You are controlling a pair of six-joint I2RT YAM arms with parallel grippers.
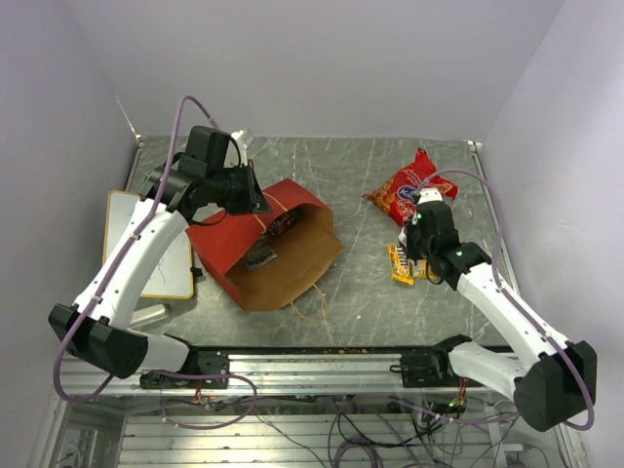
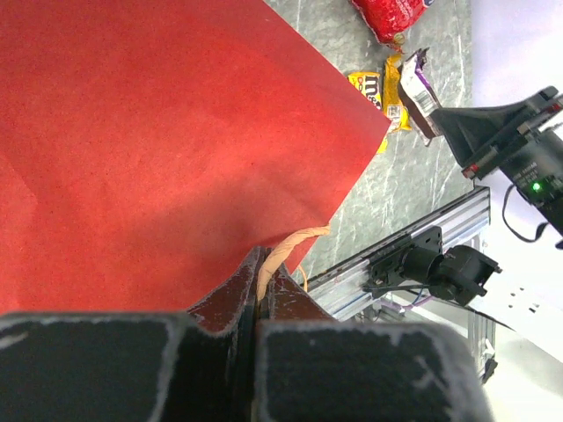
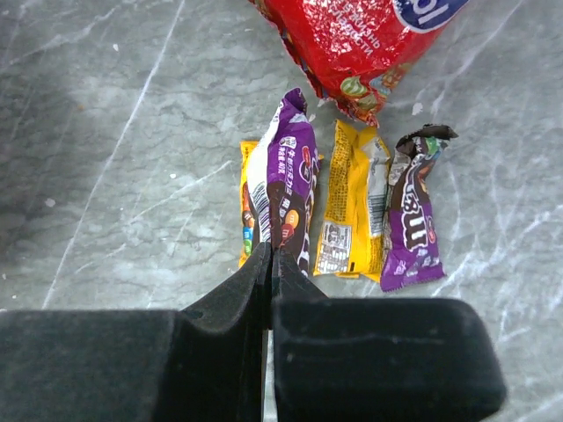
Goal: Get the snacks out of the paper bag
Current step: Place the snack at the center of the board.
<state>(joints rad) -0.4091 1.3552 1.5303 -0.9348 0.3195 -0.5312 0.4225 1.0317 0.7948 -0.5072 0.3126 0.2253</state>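
Paper bag (image 1: pixel 255 255) on its side on the desk (image 1: pixel 341 161), left of centre, red outside up, brown mouth gaping toward the near right. Left gripper (image 2: pixel 259 264) at the bag's far upper rim; jaws pinched tight on the twisted handle (image 2: pixel 288 248), red paper spreading away beyond the fingertips. Inside the mouth, top view: a dark packet (image 1: pixel 281 222) near the far wall, a second packet (image 1: pixel 261 257) lower down, both resting on the kraft lining. Out of the bag, on the right half of the desk: red chip bag (image 1: pixel 405 190) with blue logo, farthest back, crinkled. Just nearer, a close row of small candy packets. Right gripper (image 3: pixel 271 260) over this row, jaws almost closed and nipping the near end of the purple packet (image 3: pixel 286 180). That packet is held in the air above a yellow-orange packet (image 3: pixel 244 207), only an edge showing. Beside it a yellow packet (image 3: pixel 352 211), then a dark-purple packet (image 3: pixel 412 224), touching side by side. Whiteboard (image 1: pixel 146 249) flat at the left edge, partly under the left arm.
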